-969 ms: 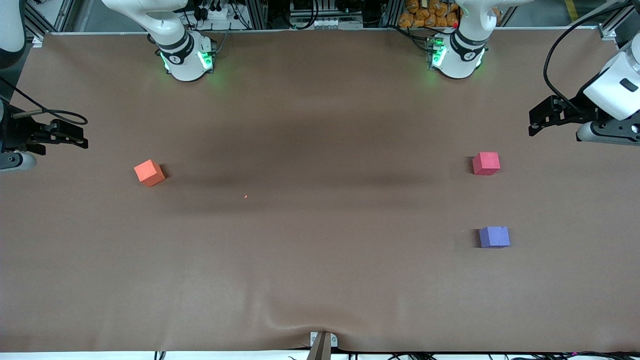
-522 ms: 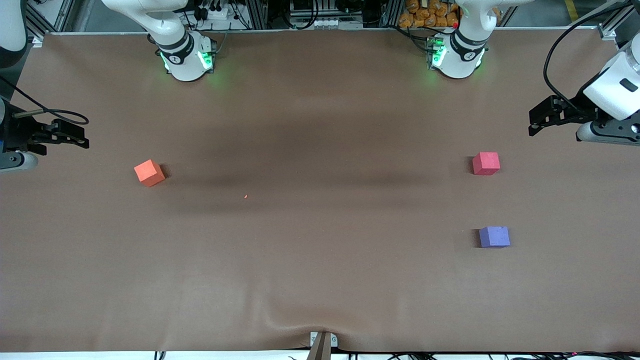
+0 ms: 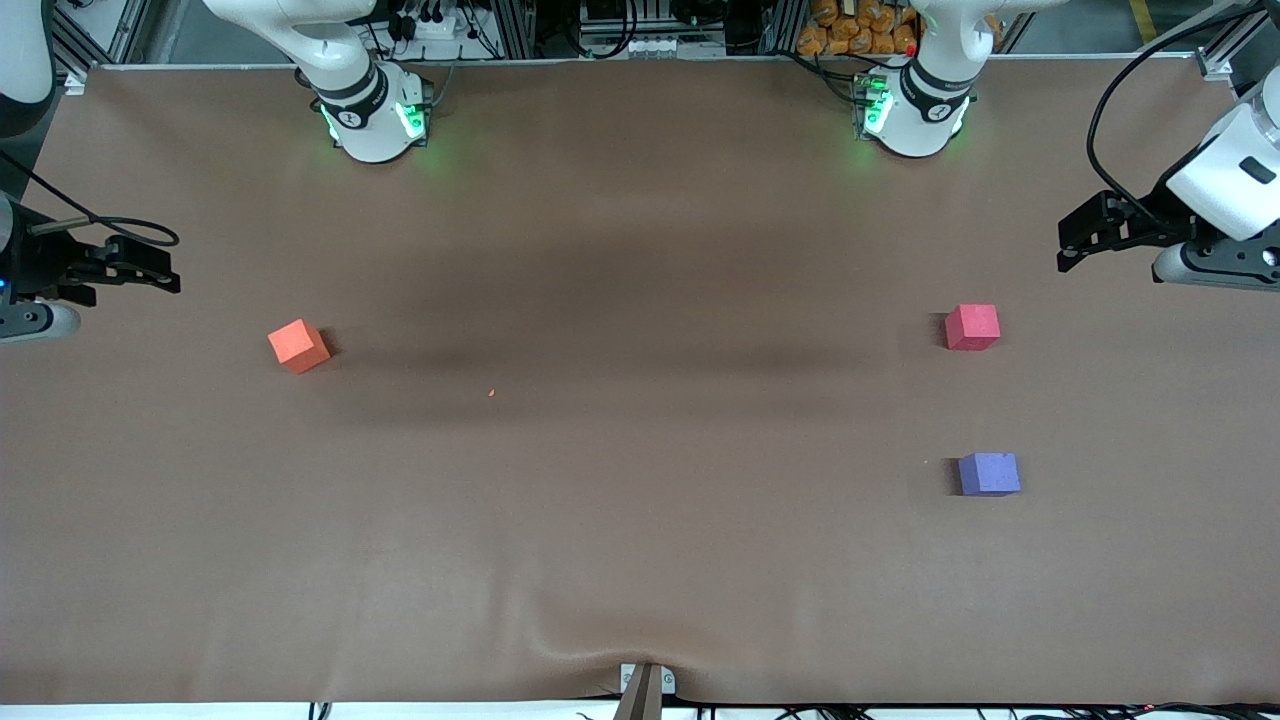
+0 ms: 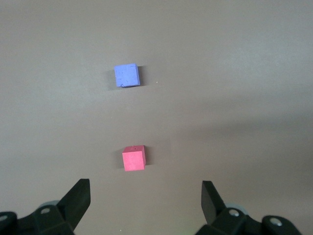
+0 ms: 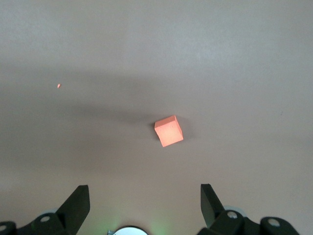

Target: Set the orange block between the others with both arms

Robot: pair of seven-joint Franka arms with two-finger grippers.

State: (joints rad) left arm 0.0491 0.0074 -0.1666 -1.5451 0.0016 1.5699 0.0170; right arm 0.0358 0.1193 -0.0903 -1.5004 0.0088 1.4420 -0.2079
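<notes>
The orange block (image 3: 298,345) (image 5: 169,130) lies on the brown table toward the right arm's end. My right gripper (image 3: 168,274) (image 5: 145,192) hovers open and empty over that end, apart from the block. The others stand toward the left arm's end: a pinkish-red cube (image 3: 972,327) (image 4: 133,158) and a purple-blue cube (image 3: 989,474) (image 4: 127,76), the purple-blue one nearer the front camera, with a bare gap between them. My left gripper (image 3: 1064,244) (image 4: 145,190) hangs open and empty over that end, beside the pinkish-red cube.
Both green-lit arm bases (image 3: 372,118) (image 3: 912,112) stand along the table's top edge. A tiny orange speck (image 3: 491,393) lies on the cloth. The cloth wrinkles near a clamp (image 3: 645,686) at the front edge.
My right gripper has drifted very slightly over its end of the table. The left arm and all three cubes have not moved.
</notes>
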